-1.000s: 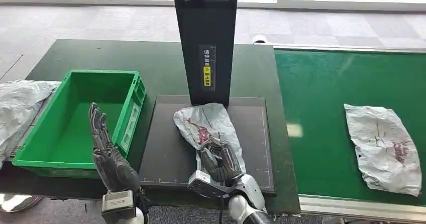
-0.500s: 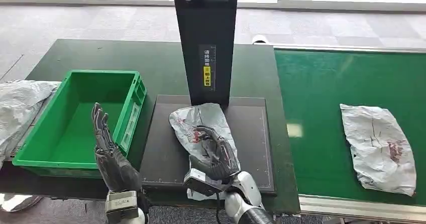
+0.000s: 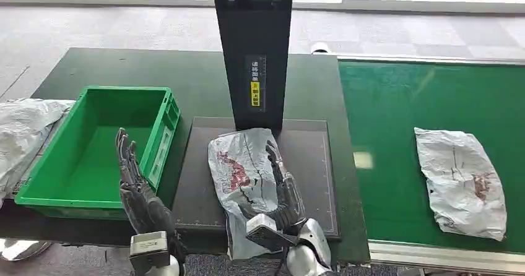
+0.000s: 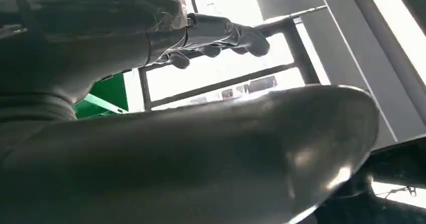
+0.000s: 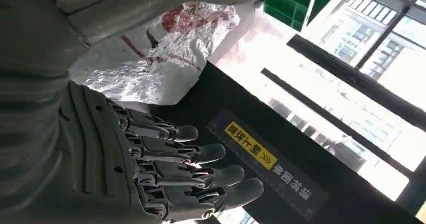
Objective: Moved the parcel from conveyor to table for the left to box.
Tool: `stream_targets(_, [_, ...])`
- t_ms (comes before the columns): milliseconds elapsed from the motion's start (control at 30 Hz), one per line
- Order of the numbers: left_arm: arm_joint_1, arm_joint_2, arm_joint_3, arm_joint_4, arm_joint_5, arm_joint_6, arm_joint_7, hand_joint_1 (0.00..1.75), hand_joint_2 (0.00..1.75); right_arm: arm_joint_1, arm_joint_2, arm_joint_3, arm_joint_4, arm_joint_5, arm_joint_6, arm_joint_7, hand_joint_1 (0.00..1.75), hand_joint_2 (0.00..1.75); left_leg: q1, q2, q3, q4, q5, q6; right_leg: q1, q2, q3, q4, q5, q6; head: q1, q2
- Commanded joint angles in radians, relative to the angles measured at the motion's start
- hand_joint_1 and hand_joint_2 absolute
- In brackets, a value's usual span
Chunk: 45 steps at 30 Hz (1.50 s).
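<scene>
A crumpled white parcel (image 3: 241, 174) with red marks lies on the black pad (image 3: 312, 183) in front of the black post, and its near end hangs over the pad's front edge. My right hand (image 3: 283, 189) lies along the parcel's right edge with its fingers stretched out, holding nothing. In the right wrist view the parcel (image 5: 155, 58) sits beside the extended fingers (image 5: 201, 174). My left hand (image 3: 137, 189) stands upright with straight fingers by the front right corner of the green crate (image 3: 37, 192), empty. Its fingers (image 4: 221, 33) are close together in the left wrist view.
A second white parcel (image 3: 461, 180) lies on the green conveyor (image 3: 396, 115) at the right. The black post (image 3: 252, 53) with a yellow label rises behind the pad. A grey bag (image 3: 21, 133) lies left of the crate. The dark table (image 3: 186, 72) stretches behind.
My right hand came off the top of the parcel and now lies at its right side with fingers straightened. The parcel shifted slightly left. The conveyor parcel drifted left.
</scene>
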State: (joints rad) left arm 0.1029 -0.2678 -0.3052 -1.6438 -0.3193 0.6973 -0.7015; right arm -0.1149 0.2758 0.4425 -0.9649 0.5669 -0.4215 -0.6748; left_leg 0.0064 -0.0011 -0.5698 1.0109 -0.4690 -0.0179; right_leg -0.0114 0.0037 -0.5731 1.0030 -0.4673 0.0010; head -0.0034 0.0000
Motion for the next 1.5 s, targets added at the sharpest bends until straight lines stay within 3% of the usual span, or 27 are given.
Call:
stream_targets(33, [-0.011, -0.062, -0.003, 0.107, 0.056, 0.001, 0.003, 0.0, 0.0, 0.08, -0.087, 0.055, -0.2, -0.029, 0.044, -0.02, 0.0, 1.75, 0.001, -0.003, 0.001, -0.002, 0.001, 0.001, 0.001, -0.003, 0.003, -0.003, 0.001, 0.0, 0.0, 0.0])
stream_targets(133, [-0.061, -0.029, -0.073, 0.244, 0.117, -0.004, 0.003, 0.0, 0.0, 0.136, -0.13, 0.098, -0.351, -0.073, 0.026, -0.023, 0.0, 1.75, 0.0, -0.004, 0.0, -0.001, 0.001, 0.001, 0.0, -0.004, 0.002, -0.001, 0.0, 0.0, 0.0, 0.0])
stream_targets(233, [-0.128, -0.024, -0.118, 0.402, -0.034, -0.018, 0.015, 0.0, 0.0, 0.187, -0.21, 0.174, -0.564, -0.153, -0.023, -0.023, 0.0, 1.75, 0.0, -0.008, 0.001, -0.002, 0.002, 0.001, 0.0, -0.008, 0.004, -0.004, 0.0, 0.001, 0.0, 0.0])
stream_targets(300, [-0.171, -0.018, -0.151, 0.493, -0.142, -0.054, 0.085, 0.0, 0.0, 0.199, -0.236, 0.2, -0.641, -0.168, -0.049, -0.023, 0.0, 1.75, 0.0, -0.01, 0.0, -0.001, 0.002, 0.001, 0.0, -0.01, 0.004, -0.003, 0.0, 0.001, 0.0, 0.0])
stream_targets(333, [-0.202, -0.019, -0.166, 0.575, -0.26, -0.09, 0.208, 0.0, 0.0, 0.203, -0.256, 0.223, -0.698, -0.187, -0.06, -0.023, 0.0, 1.75, -0.001, -0.008, 0.0, -0.001, 0.002, 0.001, -0.001, -0.009, 0.002, -0.001, -0.001, 0.001, 0.0, 0.0])
stream_targets(700, [-0.214, -0.03, -0.161, 0.619, -0.283, -0.096, 0.217, 0.0, 0.0, 0.214, -0.26, 0.22, -0.717, -0.182, -0.058, -0.023, 0.0, 1.75, -0.001, -0.003, 0.001, -0.001, 0.001, 0.002, -0.002, -0.004, 0.003, -0.003, 0.001, 0.001, 0.0, 0.0])
stream_targets(733, [-0.229, -0.017, -0.18, 0.656, -0.415, -0.205, 0.362, 0.0, 0.0, 0.199, -0.278, 0.245, -0.747, -0.194, -0.068, -0.023, 0.0, 1.75, -0.001, -0.002, 0.001, -0.001, 0.001, 0.002, -0.002, -0.003, 0.002, -0.002, 0.001, 0.001, 0.0, 0.0])
stream_targets(767, [-0.233, -0.025, -0.168, 0.685, -0.481, -0.207, 0.382, 0.0, 0.0, 0.204, -0.278, 0.233, -0.761, -0.19, -0.045, -0.023, 0.0, 1.75, -0.001, -0.001, 0.001, 0.0, 0.001, 0.002, -0.002, -0.002, 0.002, -0.002, 0.001, 0.001, 0.0, 0.0])
stream_targets(1200, [-0.233, -0.025, -0.168, 0.685, -0.481, -0.207, 0.382, 0.0, 0.0, 0.204, -0.278, 0.233, -0.761, -0.19, -0.045, -0.023, 0.0, 1.75, -0.001, 0.0, 0.001, -0.001, 0.0, 0.002, -0.002, -0.001, 0.001, -0.001, 0.001, 0.001, 0.0, 0.0])
stream_targets(1267, [-0.257, -0.034, -0.181, 0.745, -0.635, -0.231, 0.49, 0.0, 0.0, 0.199, -0.274, 0.214, -0.787, -0.195, -0.016, -0.023, 0.0, 1.75, -0.001, -0.001, 0.001, -0.001, 0.001, 0.002, -0.002, -0.002, 0.002, -0.002, 0.001, 0.001, 0.0, 0.0])
stream_targets(1300, [-0.266, -0.043, -0.175, 0.768, -0.685, -0.24, 0.515, 0.0, 1.75, 0.203, -0.266, 0.199, -0.795, -0.185, -0.001, -0.023, 0.0, 1.75, -0.001, -0.001, 0.001, -0.002, 0.002, 0.002, -0.002, -0.002, 0.002, -0.003, 0.002, 0.001, 0.0, 0.0])
stream_targets(1500, [-0.278, -0.057, -0.154, 0.799, -0.75, -0.259, 0.545, 0.0, 1.75, 0.215, -0.246, 0.169, -0.807, -0.162, 0.03, -0.023, 0.0, 1.75, -0.001, -0.001, 0.0, 0.0, 0.001, 0.002, -0.002, -0.002, 0.001, -0.001, 0.001, 0.001, 0.0, 0.0])
